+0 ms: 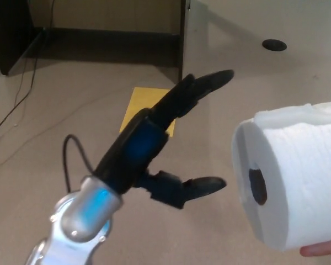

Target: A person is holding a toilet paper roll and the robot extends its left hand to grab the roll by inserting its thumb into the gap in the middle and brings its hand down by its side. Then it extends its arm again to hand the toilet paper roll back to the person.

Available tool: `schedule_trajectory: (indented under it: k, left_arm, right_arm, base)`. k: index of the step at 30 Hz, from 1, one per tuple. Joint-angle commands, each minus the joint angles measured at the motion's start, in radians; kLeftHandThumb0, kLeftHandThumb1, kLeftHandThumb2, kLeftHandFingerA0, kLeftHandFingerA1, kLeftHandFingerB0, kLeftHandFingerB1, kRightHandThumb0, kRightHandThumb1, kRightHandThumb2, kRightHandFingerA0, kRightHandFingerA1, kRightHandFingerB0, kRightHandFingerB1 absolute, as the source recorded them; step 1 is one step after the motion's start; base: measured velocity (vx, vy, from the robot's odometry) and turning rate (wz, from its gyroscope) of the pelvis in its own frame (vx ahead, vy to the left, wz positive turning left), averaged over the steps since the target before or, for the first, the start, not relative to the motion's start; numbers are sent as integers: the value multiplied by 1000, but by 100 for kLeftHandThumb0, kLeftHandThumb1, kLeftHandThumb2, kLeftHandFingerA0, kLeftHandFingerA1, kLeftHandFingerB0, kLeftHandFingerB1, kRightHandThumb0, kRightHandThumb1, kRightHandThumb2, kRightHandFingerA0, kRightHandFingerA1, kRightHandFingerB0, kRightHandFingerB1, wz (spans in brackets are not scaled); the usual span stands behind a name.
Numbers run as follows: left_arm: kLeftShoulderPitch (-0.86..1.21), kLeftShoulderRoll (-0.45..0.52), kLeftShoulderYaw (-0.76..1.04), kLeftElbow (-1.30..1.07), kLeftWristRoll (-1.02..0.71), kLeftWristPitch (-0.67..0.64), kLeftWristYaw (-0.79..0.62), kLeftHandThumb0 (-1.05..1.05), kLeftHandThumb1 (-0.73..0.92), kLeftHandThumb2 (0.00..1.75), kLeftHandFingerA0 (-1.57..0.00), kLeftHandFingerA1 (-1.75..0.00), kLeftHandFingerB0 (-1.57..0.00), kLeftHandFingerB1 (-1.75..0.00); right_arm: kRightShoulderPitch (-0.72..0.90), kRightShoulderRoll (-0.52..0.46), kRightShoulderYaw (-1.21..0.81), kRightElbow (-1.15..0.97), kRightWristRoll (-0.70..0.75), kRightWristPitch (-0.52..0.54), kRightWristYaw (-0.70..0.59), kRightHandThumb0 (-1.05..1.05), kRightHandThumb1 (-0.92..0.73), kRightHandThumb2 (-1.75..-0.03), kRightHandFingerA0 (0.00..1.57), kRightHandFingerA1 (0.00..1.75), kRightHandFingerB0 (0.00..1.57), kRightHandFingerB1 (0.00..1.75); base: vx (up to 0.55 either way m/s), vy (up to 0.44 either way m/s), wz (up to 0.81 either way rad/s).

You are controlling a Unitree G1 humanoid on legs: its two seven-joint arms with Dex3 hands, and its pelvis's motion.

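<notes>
The left hand (171, 138) is wide open and holds nothing. Its two thick fingers (201, 85) point up and away, and its thumb (201, 186) sticks out low, aimed toward the roll (292, 176). The thumb tip is near the roll but not touching it. The right hand does not show.

The roll is at the right of the picture, held up off the floor. A bit of a person's finger (320, 251) peeks out under it. The dark hole (257, 186) in the middle faces the hand.

What could go wrong? The hole is small and the thumb is fat. If the thumb comes in too high or too low, it may bump the flat side and push the roll away. The paper is soft, so a hard squeeze could squash it.

The hand is black, hard and shiny, on a smooth silver arm (80, 215). The roll is white, round and puffy, with a bumpy outside. The floor (55, 110) is tan carpet with a yellow square (140, 107) on it.
</notes>
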Motion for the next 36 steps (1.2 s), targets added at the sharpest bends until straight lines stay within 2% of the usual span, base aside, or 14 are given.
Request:
schedule_trajectory:
  k: [1, 3, 4, 5, 8, 9, 10, 16, 17, 27, 33, 34, 35, 36]
  left_arm:
    - [-52, -33, -16, 28, 67, 52, 36, -29, 25, 82, 0, -48, 0, -49]
    - [-68, -43, -20, 35, 76, 55, 38, -29, 25, 82, 0, -48, 0, -49]
    - [-73, -47, -21, 36, 81, 57, 39, -29, 25, 82, 0, -48, 0, -49]
    - [-75, -51, -23, 34, 86, 61, 40, -52, 36, 65, -12, -38, -6, -23]
    - [-83, -63, -29, 15, 88, 80, 34, -50, 35, 64, -12, -38, -6, -23]
    - [-81, -64, -30, 9, 88, 80, 32, -27, 23, 81, 0, -48, 0, -49]
    - [-81, -68, -33, -2, 87, 90, 28, -48, 35, 64, -13, -39, -8, -21]
    - [-68, -72, -35, -21, 62, 83, 9, -48, 35, 65, -11, -40, -6, -19]
    - [-70, -72, -35, -26, 66, 93, 7, -47, 34, 65, -9, -40, -5, -18]
    - [-73, -53, -19, -44, 53, 114, -19, -45, 33, 63, -8, -39, -5, -15]
    - [-80, -66, -53, -62, 87, 131, -16, -48, 35, 63, -11, -37, -6, -22]
    - [-78, -70, -60, -67, 95, 138, -12, -26, 20, 79, 0, -48, 0, -49]
    - [-79, -71, -67, -67, 105, 138, -10, -48, 35, 63, -12, -37, -7, -22]
    - [-79, -73, -72, -66, 108, 142, -10, -48, 35, 63, -11, -36, -7, -22]
  right_arm:
    - [-5, -9, -2, 2, 3, -5, 13, -47, -43, -69, 45, 52, 16, 37]
    - [-7, -10, -4, 1, 5, -5, 17, -40, -52, -56, 50, 45, 20, 28]
    - [-8, -10, -3, 2, 4, -5, 17, -47, -42, -69, 46, 52, 15, 37]
    - [-8, -11, -3, 1, 4, -5, 18, -47, -42, -69, 46, 52, 15, 37]
    - [-9, -10, 2, 1, 0, -3, 20, -43, -53, -59, 52, 46, 21, 30]
    - [-8, -8, 5, 1, -2, -3, 19, -40, -52, -56, 53, 45, 21, 28]
    - [-7, -8, 7, 0, -4, -4, 16, -40, -52, -56, 54, 45, 21, 28]
    - [-8, -8, 7, 1, -1, -3, 19, -38, -53, -56, 52, 44, 21, 28]
    - [-12, -10, 7, 1, -1, -1, 21, -45, -43, -70, 46, 52, 15, 37]
    - [-21, -11, 8, 2, -1, -3, 20, -41, -53, -59, 53, 46, 21, 30]
    - [-17, -8, 11, 3, -4, -7, 16, -38, -52, -56, 55, 46, 21, 28]
    - [-17, -8, 11, 4, -3, -2, 18, -37, -52, -56, 54, 45, 21, 28]
    - [-18, -10, 12, 3, -5, -5, 17, -45, -42, -69, 50, 54, 16, 38]
    - [-20, -11, 13, 2, -5, -6, 18, -41, -53, -60, 54, 47, 21, 30]
  base:
    - [0, 0, 0]
    - [0, 0, 0]
    - [0, 0, 0]
    - [0, 0, 0]
    - [0, 0, 0]
    - [0, 0, 0]
    - [0, 0, 0]
    - [0, 0, 0]
    - [0, 0, 0]
    - [0, 0, 0]
    - [0, 0, 0]
    - [0, 0, 0]
    - [0, 0, 0]
    - [0, 0, 0]
